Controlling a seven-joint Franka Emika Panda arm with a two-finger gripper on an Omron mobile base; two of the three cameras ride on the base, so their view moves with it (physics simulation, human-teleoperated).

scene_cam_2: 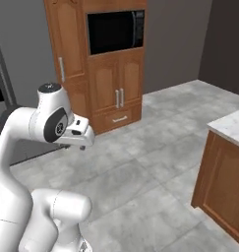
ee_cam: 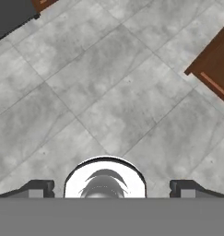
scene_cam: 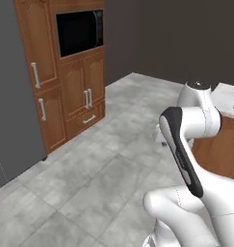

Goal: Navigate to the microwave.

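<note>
1. The microwave [scene_cam: 80, 33] sits high in a wooden cabinet wall [scene_cam: 82, 91] across the grey tiled floor [scene_cam: 113, 159], well apart from the robot.
2. The left base view adds the grey refrigerator [scene_cam: 12, 96] beside the cabinets.
3. The right base view shows the marble-topped island surface [scene_cam_2: 229, 125].
4. In the hand view, the tool [ee_cam: 109, 189] points at floor tiles, fingertips [ee_cam: 37, 189] spread wide, pinching nothing.
</note>
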